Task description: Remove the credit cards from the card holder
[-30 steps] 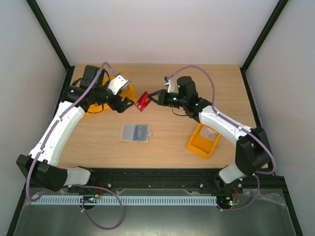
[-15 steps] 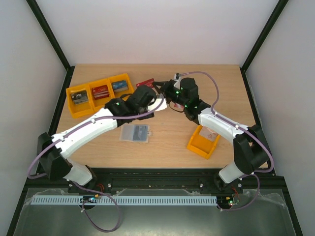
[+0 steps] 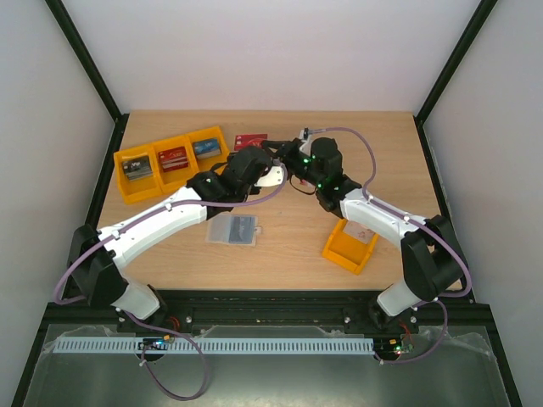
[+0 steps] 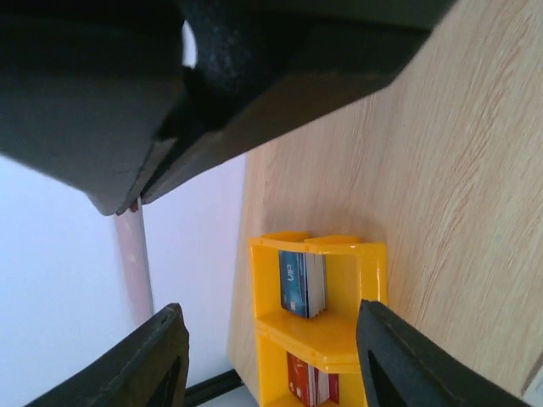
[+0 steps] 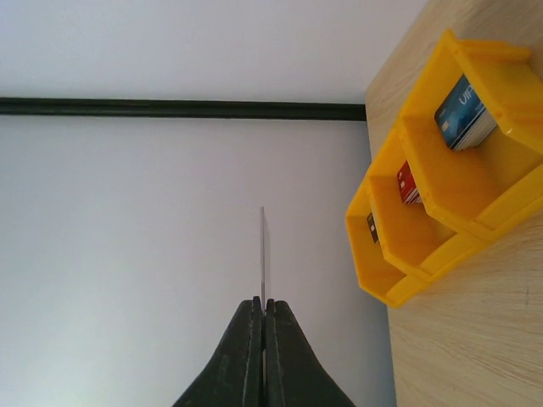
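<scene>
The right gripper [image 5: 264, 303] pinches the dark red card [image 3: 250, 141], which juts left from its tips toward the table's [image 3: 390, 153] far edge. The left gripper [image 4: 270, 309], half-parted and empty, hangs just beside it; the card holder [image 3: 233, 229] lies mid-table.

Card's red face visible from above

Left arm [image 3: 161, 222]: stretched diagonally from its base, passing the card holder [image 3: 233, 230] on its left.
Left gripper [image 4: 270, 318]: beyond the card holder's far edge, jaws apart with nothing between them.
Right arm [image 3: 382, 216]: bent, reaching in from the card holder's right.
Right gripper [image 5: 264, 303]: farther beyond the card holder, pinched closed on the dark red card [image 3: 250, 141].
Spacing: grippers close together.
</scene>
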`<state>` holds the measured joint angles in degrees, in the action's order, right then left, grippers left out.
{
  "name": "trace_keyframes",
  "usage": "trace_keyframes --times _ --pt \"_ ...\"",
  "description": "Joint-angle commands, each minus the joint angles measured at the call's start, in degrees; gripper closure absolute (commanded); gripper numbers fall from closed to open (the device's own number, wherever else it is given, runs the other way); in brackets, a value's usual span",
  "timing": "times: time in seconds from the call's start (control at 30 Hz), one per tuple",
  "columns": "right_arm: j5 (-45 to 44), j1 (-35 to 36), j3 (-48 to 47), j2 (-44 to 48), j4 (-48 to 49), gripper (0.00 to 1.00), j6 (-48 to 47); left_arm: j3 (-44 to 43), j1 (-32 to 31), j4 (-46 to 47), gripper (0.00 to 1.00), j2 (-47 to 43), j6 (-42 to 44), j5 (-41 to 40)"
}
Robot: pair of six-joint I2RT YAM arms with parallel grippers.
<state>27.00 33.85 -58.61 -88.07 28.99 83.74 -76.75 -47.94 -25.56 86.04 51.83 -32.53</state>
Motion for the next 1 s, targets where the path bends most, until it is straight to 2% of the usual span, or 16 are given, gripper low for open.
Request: trace_keyframes --times 0.0,0.07,0.1,0.13,0.17,0.4,0.43,0.47,0.5,0.6,0.7,0.9,0.97 --pt "1.96 0.87 -0.37 -0.10 1.56 0.98 0.49 0.36 1.40 6.66 0.52 0.97 2.57 -2.77" --pt "2.04 0.95 -0.15 -0.23 1.66 0.98 0.55 -0.08 2.03 7.00 0.70 0.93 2.42 -2.08" --pt "2.21 0.95 -0.17 -0.32 1.74 0.98 0.66 -0.22 2.25 7.08 0.84 0.89 2.21 -1.72" --pt "2.43 0.91 -0.19 -0.45 1.88 0.98 0.70 -0.31 2.47 6.91 0.93 0.76 1.69 -1.36" --pt "2.66 0.95 -0.17 -0.55 2.12 0.98 0.78 -0.45 2.70 6.62 0.97 0.61 1.16 -0.86" --pt "2.74 0.89 0.01 -0.73 2.55 0.98 0.64 -0.87 5.78 1.42 0.98 -0.81 -1.03 5.25" --pt "2.91 0.87 -0.09 -0.83 2.60 0.92 0.57 -1.05 6.29 0.26 0.98 -1.03 -1.03 6.40" --pt "3.02 0.85 -0.14 -0.98 2.65 0.77 0.28 -1.23 7.02 -0.92 0.98 -1.19 -1.14 7.98" --pt "3.19 0.87 -0.24 -1.09 2.67 0.67 0.09 -1.63 7.61 -2.33 0.98 -1.30 -1.45 9.51" --pt "4.11 0.73 -0.43 -1.73 3.14 0.48 0.04 -2.53 8.89 -5.35 0.98 -1.76 -2.57 13.83" --pt "4.61 0.25 -0.32 -1.66 3.07 0.36 -0.32 -2.14 10.14 -7.85 0.98 -2.54 -3.40 16.23" --pt "2.79 -1.23 0.49 -0.81 -0.67 0.39 -5.33 1.21 16.95 -9.95 0.98 -3.47 -8.42 27.51" --pt "1.68 -1.65 -2.77 -0.80 -7.14 0.37 -15.17 1.68 19.31 -10.96 0.98 -2.16 -13.36 32.24"
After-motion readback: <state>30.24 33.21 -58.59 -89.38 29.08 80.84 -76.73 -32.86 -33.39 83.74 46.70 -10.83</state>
